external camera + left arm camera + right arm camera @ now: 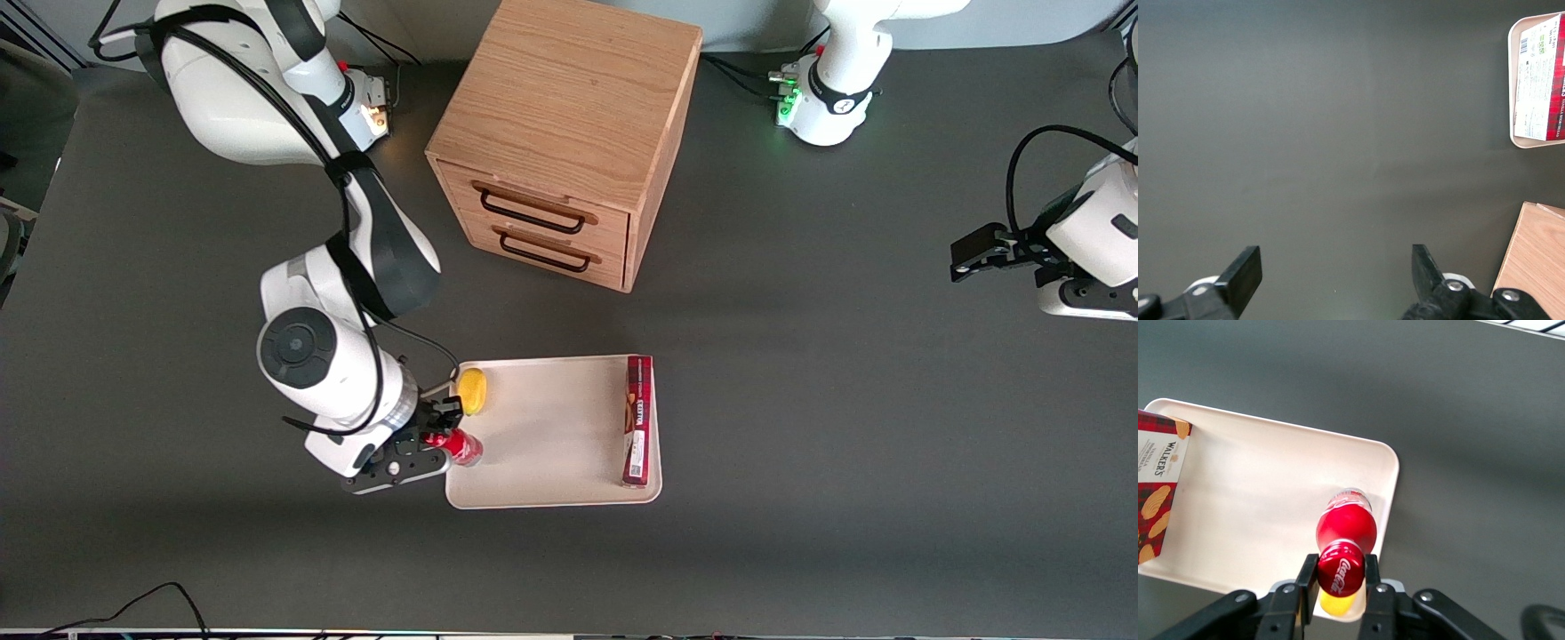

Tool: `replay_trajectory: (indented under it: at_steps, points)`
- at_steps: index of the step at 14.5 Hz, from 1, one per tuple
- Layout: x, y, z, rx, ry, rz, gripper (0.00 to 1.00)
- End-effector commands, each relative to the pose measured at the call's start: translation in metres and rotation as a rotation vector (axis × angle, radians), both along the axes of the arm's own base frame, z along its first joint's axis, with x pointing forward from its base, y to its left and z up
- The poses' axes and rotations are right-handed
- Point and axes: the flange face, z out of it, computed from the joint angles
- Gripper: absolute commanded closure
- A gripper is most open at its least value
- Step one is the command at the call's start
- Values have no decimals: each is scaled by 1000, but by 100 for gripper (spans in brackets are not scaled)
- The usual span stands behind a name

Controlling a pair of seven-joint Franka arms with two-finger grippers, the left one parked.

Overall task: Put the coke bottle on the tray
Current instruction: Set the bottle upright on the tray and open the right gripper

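Coke bottle (1346,528) sits gripped at its cap in the gripper (1337,579), low in the front view over the tray (551,418) edge, so next comes lowering and letting go.

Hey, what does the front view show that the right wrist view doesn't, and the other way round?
Only the front view shows the wooden drawer cabinet, the working arm, and the whole tray with the red box along its edge toward the parked arm's end.

Only the right wrist view shows the fingers pressed against the cap of the coke bottle, the script on that cap, and the cookie pictures on the box.

Both show the claw shut on the bottle over the tray's edge at the working arm's end, with the yellow lemon beside it.
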Motion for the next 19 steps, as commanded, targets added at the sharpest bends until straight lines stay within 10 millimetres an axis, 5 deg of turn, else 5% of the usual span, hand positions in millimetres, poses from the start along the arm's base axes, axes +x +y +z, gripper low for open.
replay_trajectory:
  at_steps: [1,7,8,9,10,12,16,19]
  points:
    - [8,11,-13,10,-30,-15,100]
    - [14,10,-29,8,-52,-49,100]
    - [15,10,-29,11,-59,-51,75]
    - [15,10,-29,13,-62,-54,40]
    - [15,10,-29,14,-61,-69,25]
    - [14,9,-22,17,-59,-83,12]
    - [1,-9,39,3,-17,-98,0]
    - [-17,-70,96,-20,63,-137,0]
